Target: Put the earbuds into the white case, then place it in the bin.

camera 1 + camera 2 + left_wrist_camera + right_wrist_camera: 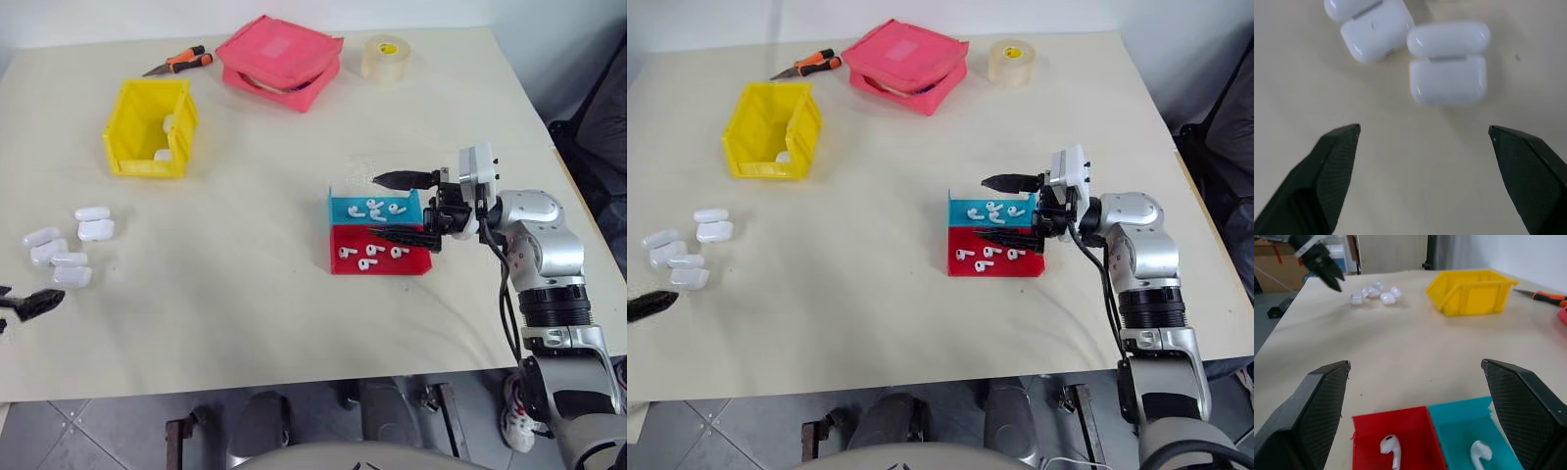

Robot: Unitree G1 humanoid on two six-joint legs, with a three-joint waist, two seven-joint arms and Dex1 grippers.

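Several white earbuds point(375, 208) lie in a small blue tray point(338, 208) and a red tray point(338, 262) right of the table's middle. My right gripper point(400, 208) hovers over these trays, pointing left, open and empty. Several white cases point(69, 250) are clustered near the table's left edge. In the left wrist view the nearest white case point(1447, 81) lies with its lid open. My left gripper point(1422, 131) hangs open just short of it, touching nothing. The yellow bin point(147, 127) stands at the far left with white items inside.
A pink zip pouch point(281, 61), a roll of tape point(385, 57) and orange-handled pliers point(181, 62) lie along the table's far edge. The table's near edge runs well below the left gripper point(22, 300).
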